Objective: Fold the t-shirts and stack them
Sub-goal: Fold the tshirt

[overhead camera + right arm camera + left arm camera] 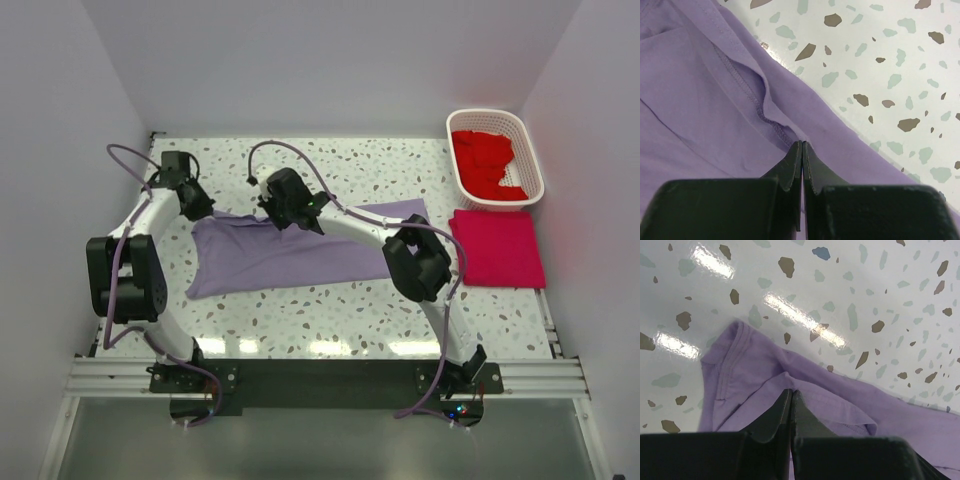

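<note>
A purple t-shirt (280,250) lies spread on the speckled table. My left gripper (197,207) is at its far left corner, shut on a pinch of the purple fabric (810,395) near the collar. My right gripper (287,216) is at the shirt's far edge near the middle, shut on the purple fabric (740,125) by a stitched hem. A folded red t-shirt (497,247) lies flat at the right. More red t-shirts (486,160) are piled in a white basket (532,160) at the far right.
White walls enclose the table on the left, back and right. The basket stands in the far right corner, just behind the folded red shirt. Both arms reach across the table's left and middle.
</note>
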Tool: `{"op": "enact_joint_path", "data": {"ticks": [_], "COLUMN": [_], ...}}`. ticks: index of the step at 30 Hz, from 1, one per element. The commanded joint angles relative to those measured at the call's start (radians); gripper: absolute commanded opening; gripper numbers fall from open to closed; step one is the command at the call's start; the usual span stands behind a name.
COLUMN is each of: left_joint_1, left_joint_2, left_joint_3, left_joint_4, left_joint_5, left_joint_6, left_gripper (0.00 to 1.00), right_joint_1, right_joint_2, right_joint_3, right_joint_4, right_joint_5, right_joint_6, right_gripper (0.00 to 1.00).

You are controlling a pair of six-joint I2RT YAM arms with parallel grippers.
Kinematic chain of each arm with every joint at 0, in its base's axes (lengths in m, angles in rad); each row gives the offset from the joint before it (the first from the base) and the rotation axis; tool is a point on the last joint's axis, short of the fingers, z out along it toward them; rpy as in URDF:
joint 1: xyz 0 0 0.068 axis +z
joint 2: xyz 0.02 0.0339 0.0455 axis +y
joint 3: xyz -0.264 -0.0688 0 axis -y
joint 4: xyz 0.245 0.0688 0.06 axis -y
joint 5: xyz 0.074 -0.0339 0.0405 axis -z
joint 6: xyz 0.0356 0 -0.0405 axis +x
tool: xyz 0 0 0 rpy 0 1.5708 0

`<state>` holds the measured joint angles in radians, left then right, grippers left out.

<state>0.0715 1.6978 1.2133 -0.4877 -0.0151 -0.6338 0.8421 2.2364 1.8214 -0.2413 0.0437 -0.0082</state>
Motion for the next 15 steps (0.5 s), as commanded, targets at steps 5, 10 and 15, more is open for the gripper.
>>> {"op": "enact_joint_path", "data": {"ticks": [5, 10, 15], "left_joint_1": [0.004, 0.005, 0.011], "left_joint_2": [-0.027, -0.047, -0.072], "left_joint_3": [-0.021, -0.054, -0.086], "left_joint_4": [-0.008, -0.025, -0.040], "left_joint_5": [0.010, 0.032, 0.032], "left_joint_6": [0.023, 0.036, 0.039], "left_gripper": [0.02, 0.02, 0.02], "right_joint_1": [0.003, 0.002, 0.005], "right_joint_2": [-0.096, -0.112, -0.115], "right_joint_3": [-0.008, -0.033, -0.045], "right_joint_4": [-0.006, -0.027, -0.061], "right_joint_5": [-0.004, -0.042, -0.110], "right_joint_6": [-0.036, -0.027, -0.021], "right_gripper": [0.00, 0.00, 0.00]}}
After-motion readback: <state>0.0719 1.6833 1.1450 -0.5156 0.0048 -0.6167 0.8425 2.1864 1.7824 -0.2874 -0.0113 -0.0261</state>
